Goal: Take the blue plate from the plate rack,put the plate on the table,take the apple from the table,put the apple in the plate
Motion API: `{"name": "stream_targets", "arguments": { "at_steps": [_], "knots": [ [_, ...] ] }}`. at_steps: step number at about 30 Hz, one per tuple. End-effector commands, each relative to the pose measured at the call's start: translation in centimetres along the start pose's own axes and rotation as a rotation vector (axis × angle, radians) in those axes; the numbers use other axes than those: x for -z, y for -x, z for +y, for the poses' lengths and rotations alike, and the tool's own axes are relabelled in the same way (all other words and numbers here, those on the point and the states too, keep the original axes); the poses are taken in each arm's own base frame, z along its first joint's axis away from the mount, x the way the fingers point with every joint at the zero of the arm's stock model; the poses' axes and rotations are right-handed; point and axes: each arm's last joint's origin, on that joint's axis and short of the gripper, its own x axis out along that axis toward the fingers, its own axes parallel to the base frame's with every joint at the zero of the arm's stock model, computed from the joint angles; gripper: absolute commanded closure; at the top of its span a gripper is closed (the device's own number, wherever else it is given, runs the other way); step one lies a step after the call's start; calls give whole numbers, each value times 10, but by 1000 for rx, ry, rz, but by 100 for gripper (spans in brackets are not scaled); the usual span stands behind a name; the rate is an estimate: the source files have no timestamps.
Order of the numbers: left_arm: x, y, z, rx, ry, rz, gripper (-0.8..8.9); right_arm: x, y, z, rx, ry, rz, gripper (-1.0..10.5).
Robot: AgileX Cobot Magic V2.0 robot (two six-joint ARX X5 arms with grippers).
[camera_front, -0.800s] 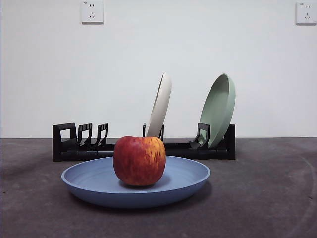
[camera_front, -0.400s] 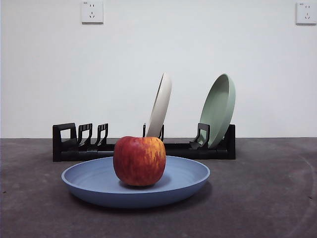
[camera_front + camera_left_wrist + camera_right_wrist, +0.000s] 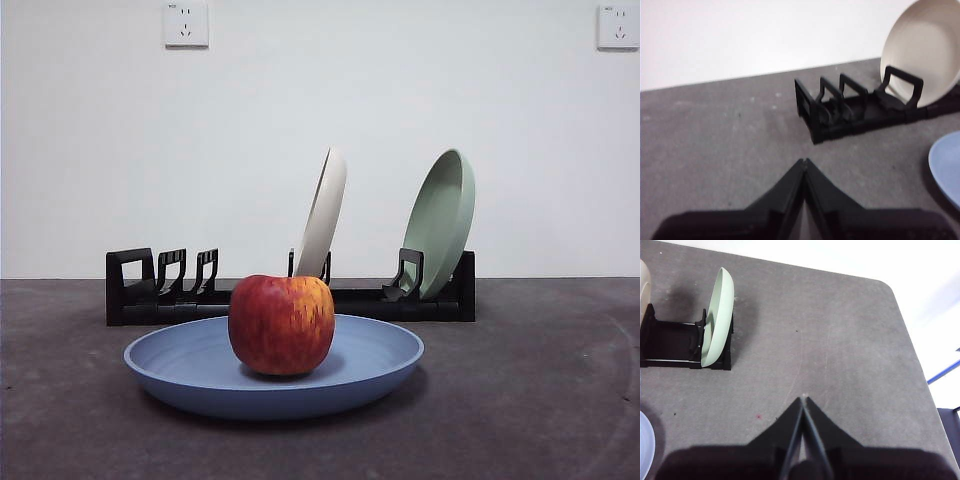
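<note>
1. Left pincer (image 3: 804,162) is closed and empty above the worktop (image 3: 540,400), near the rack (image 3: 850,107); right pincer (image 3: 803,400) likewise.
2. Apple (image 3: 282,324) sits in the blue plate (image 3: 385,365), in front of the rack.
3. Task appears complete; keep both arms clear of the plate.

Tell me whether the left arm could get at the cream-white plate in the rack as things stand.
Probably yes. The left gripper, jaws shut, sits back over bare table, and nothing stands between it and the cream-white plate upright in the plate rack. It would need to open first.
</note>
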Motion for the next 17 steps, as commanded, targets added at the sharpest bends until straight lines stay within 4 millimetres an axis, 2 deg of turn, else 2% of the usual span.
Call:
{"name": "stream_targets", "arguments": {
  "at_steps": [1,17],
  "knots": [
    [5,0,0,-1,-1,27,817,2,-1,0,8,5,16,944],
    [6,0,0,1,13,39,817,2,-1,0,8,4,16,944]
  ]
}}
